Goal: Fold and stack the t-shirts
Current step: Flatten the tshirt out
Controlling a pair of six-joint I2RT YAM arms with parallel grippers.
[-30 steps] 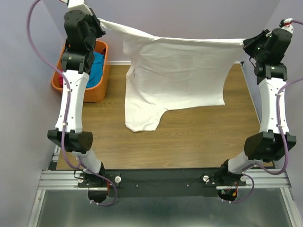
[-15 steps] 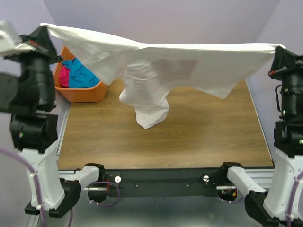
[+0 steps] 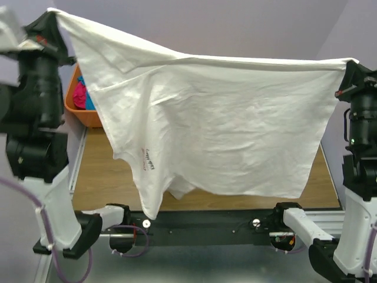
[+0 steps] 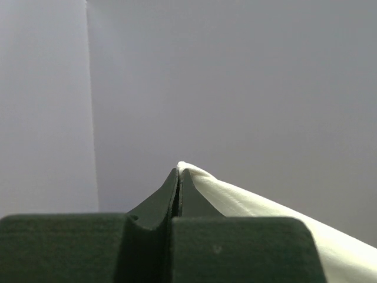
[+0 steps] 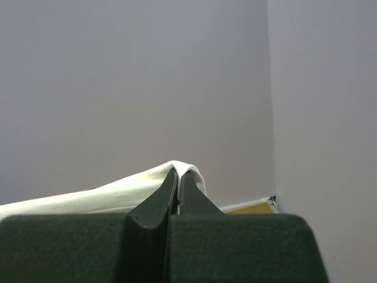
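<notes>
The white t-shirt [image 3: 224, 124] hangs spread wide in the air above the table, stretched between both grippers. Small red lettering shows near its lower left hem. My left gripper [image 3: 52, 13] is shut on the shirt's upper left corner, high at the left; its edge shows in the left wrist view [image 4: 247, 203]. My right gripper [image 3: 350, 62] is shut on the upper right corner; the cloth drapes over its tips in the right wrist view [image 5: 118, 191]. The teal-blue t-shirt [image 3: 89, 100] and the magenta t-shirt [image 3: 79, 93] lie in the bin.
An orange bin [image 3: 88, 115] stands on the table's back left corner, mostly hidden behind the shirt. The wooden table [image 3: 97, 171] shows below the shirt's hem. Purple walls close in at the back and both sides.
The shirt has swung toward the camera and opened out flat; a second ago it hung lower over the table. Both grippers have risen with the corners and stayed shut.
</notes>
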